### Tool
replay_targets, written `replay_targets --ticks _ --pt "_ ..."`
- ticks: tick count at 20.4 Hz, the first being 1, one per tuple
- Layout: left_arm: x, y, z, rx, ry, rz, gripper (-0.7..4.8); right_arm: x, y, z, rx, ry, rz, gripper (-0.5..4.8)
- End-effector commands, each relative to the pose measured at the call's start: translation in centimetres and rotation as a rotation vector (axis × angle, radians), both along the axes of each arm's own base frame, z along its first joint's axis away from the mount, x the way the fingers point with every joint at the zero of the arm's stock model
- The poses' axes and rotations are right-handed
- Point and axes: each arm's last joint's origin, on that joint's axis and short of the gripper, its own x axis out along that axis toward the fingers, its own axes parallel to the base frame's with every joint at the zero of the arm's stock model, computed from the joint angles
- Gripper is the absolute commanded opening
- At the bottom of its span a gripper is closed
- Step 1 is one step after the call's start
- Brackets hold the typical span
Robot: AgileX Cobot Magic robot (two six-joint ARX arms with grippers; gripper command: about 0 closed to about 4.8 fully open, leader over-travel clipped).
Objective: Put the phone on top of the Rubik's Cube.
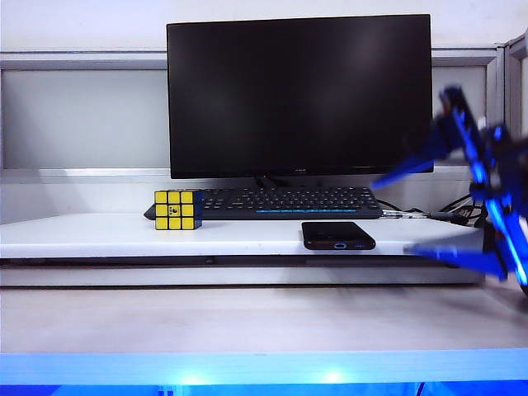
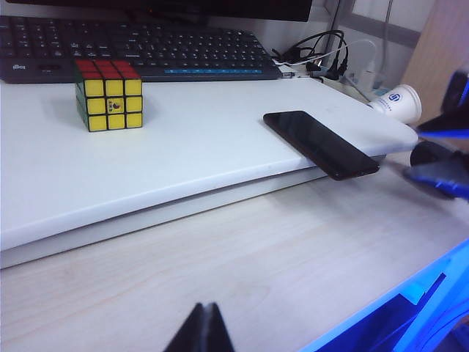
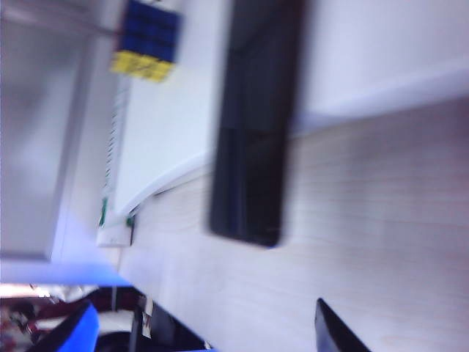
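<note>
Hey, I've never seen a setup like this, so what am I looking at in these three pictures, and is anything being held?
This is a robot with two arms, each ending in a two-finger gripper. One picture comes from a fixed camera facing the desk; the other two come from cameras on each wrist.

On a raised white shelf sit a Rubik's Cube and a black phone, whose end overhangs the shelf's front edge. Behind them are a keyboard and a dark monitor. The left wrist view also shows a paper cup off to the side.

The blurred blue shape at the right of the fixed view is the right gripper, open and holding nothing. The left gripper sits low over the desk, its tips together, also holding nothing.
</note>
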Motion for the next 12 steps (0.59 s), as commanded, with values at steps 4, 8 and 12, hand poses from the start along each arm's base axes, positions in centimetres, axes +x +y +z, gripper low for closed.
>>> replay_targets --ticks 4,8,12 --pt "0.0 0.0 -0.2 0.003 0.019 -0.016 -0.05 1.8 0.3 -1.2 0.063 0.008 -0.047 3.78" --pt "-0.1 -0.1 -0.2 0.002 0.018 -0.030 -0.05 3.4 0.6 -0.9 0.084 0.011 -0.053 3.78" --pt "-0.1 -0.1 -0.2 0.003 0.017 -0.035 -0.05 4.3 0.8 -0.4 0.094 -0.005 -0.053 3.58"
